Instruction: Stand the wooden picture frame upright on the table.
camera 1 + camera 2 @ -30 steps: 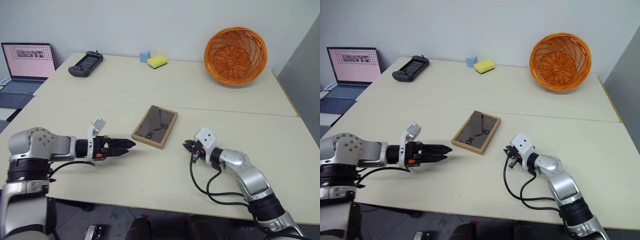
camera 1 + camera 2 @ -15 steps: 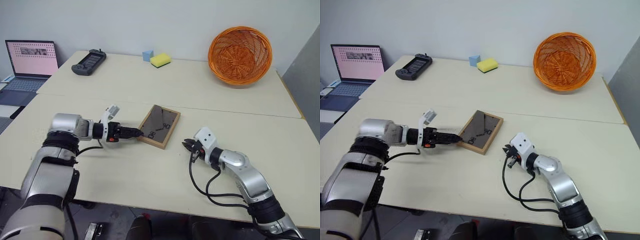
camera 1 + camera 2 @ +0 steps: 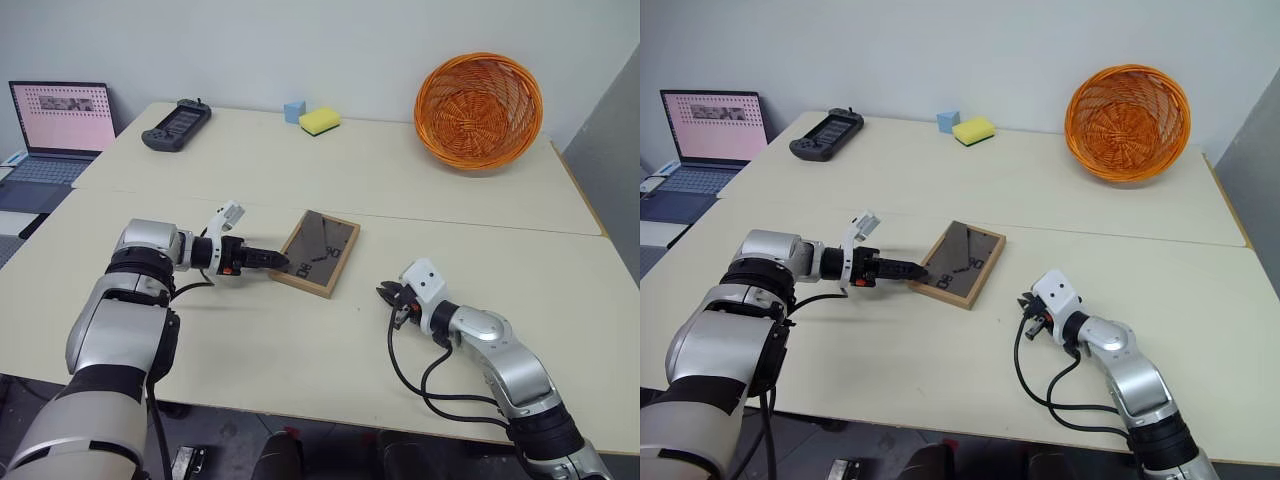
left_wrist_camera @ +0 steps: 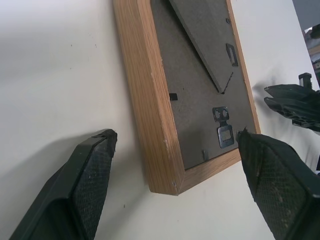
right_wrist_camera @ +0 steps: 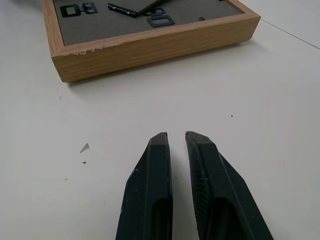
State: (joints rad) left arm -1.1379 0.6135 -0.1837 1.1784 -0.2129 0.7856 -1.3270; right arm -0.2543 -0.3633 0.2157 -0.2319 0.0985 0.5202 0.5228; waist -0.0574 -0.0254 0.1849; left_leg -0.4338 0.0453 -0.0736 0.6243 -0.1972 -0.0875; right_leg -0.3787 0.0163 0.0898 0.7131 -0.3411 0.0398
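Light wood rims the wooden picture frame [image 3: 314,253], which lies flat and face down on the pale cream surface [image 3: 300,350], its dark grey back, folded stand and small clips turned upward, just on the near side of the seam line that crosses the top. The left gripper [image 3: 277,262] reaches in from the robot's left, low over the surface, with its tips at the frame's near left corner; the left wrist view shows its jaws spread wide, one finger [image 4: 87,185] lying out on the bare surface beside the wooden edge and the other over the frame's near end, so that the corner sits between them, though whether either finger touches the wood cannot be told. The right gripper [image 3: 386,295] rests low to the near right of the frame, apart from it, its jaws closed on nothing and pointing toward the frame's near edge, with a stretch of bare surface in between. Far back stand an orange wicker basket [image 3: 479,96], a yellow sponge [image 3: 319,121] beside a small blue block [image 3: 292,110], and a dark handheld game console [image 3: 176,125].
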